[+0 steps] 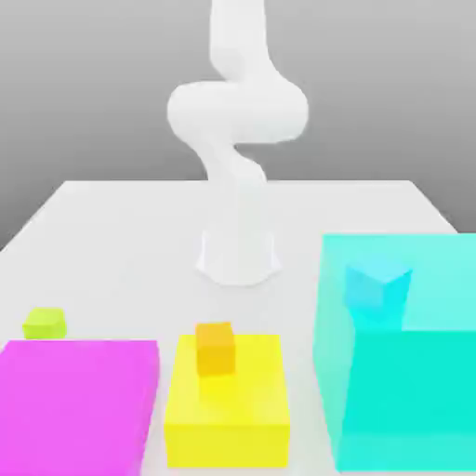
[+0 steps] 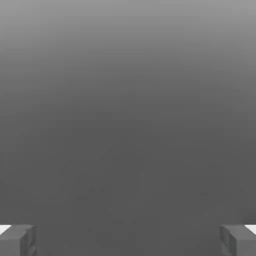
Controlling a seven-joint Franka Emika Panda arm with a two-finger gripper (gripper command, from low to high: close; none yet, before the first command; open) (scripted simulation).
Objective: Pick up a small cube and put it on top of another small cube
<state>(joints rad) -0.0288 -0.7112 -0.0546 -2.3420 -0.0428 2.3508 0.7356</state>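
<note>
The small cube, a tiny lime yellow-green one (image 1: 43, 322), rests on the white table (image 1: 139, 232) at the exterior view's left, just behind a big magenta block (image 1: 79, 404). An orange small cube (image 1: 215, 349) stands on a yellow block (image 1: 228, 400). On top of a tall cyan block (image 1: 409, 372) sits a light blue small cube (image 1: 376, 290). The white arm (image 1: 237, 121) rises from its base (image 1: 238, 256) at the table's middle and bends upward. In the hand view my gripper (image 2: 128, 240) is open, its grey fingertips (image 2: 17, 240) far apart with only grey background between them.
Three big blocks line the table's near edge: magenta at the exterior view's left, yellow in the middle, cyan at the right and tallest. Bare white table lies around the arm's base and behind the lime cube.
</note>
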